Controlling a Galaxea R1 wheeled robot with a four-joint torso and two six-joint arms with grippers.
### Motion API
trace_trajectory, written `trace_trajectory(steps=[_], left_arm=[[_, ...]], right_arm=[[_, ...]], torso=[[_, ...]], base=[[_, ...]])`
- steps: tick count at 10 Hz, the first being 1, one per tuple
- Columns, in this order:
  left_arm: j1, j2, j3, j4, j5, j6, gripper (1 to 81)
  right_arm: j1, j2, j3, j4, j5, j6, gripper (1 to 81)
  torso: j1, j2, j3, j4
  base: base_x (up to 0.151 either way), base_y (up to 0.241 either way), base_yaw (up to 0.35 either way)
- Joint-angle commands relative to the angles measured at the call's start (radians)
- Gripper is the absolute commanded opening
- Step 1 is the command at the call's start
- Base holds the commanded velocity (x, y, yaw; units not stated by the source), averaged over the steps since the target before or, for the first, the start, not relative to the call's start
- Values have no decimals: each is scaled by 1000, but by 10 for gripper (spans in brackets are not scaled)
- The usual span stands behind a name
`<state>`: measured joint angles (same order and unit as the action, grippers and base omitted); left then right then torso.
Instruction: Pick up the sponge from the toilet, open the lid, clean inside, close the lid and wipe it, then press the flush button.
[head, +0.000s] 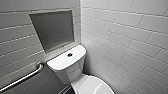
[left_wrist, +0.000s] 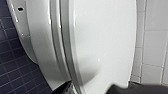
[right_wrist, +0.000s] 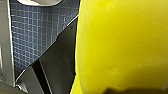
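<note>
The white toilet (head: 67, 68) stands in the corner, with the round dark flush button (head: 70, 54) in the middle of its tank top. Its lid (head: 93, 85) is down over the bowl. In the left wrist view the lid (left_wrist: 105, 37) is very near, and my left gripper (left_wrist: 91, 88) is open, with one dark finger on each side of the lid's edge. The yellow sponge (right_wrist: 122, 42) sits right in front of the right wrist camera, and my right gripper (right_wrist: 112, 90) is shut on it.
A steel grab bar (head: 22, 78) runs along the left wall under a recessed grey niche (head: 53, 30). White tiled wall (head: 130, 45) closes in on the right of the toilet. Dark blue floor tiles (left_wrist: 12, 65) lie beside the bowl.
</note>
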<state>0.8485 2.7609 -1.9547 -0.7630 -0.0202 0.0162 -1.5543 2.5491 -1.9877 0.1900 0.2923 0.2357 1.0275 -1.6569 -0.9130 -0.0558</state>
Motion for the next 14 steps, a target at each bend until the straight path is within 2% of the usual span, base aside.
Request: trace_trajectory(steps=[1,5,6,7,9,10,11,12,14], left_arm=[[-116,27,-15,-15,66,-7,811],[-116,50,-58,-15,68,-7,811],[-116,50,-59,-15,68,-7,811],[-120,48,-58,-15,68,-7,811],[-127,48,-53,-15,68,-7,811],[-128,50,-49,-15,68,-7,811],[-128,53,-49,-15,68,-7,811],[-128,56,-52,-15,68,-7,811],[-128,65,-64,-15,68,-7,811]], right_arm=[[9,-24,3,-7,-62,4,10],[10,-16,-9,-9,-62,5,10],[10,-16,-9,-9,-62,4,10],[10,-14,-9,-9,-62,5,10],[10,-10,-16,-9,-62,4,10],[10,-8,-17,-9,-62,4,10],[10,-7,-17,-9,-62,4,10],[10,-7,-17,-9,-62,4,10],[10,-8,-17,-9,-62,4,10]], torso=[[0,0,0,0],[0,0,0,0],[0,0,-72,0],[0,0,-5,0],[0,0,-18,0],[0,0,-18,-36],[0,0,5,-28],[0,0,-16,-12],[0,0,-13,-16]], base=[[0,0,0],[0,0,0],[0,0,0],[0,0,0],[0,0,0],[0,0,0],[0,0,0],[0,0,0],[0,0,0]])
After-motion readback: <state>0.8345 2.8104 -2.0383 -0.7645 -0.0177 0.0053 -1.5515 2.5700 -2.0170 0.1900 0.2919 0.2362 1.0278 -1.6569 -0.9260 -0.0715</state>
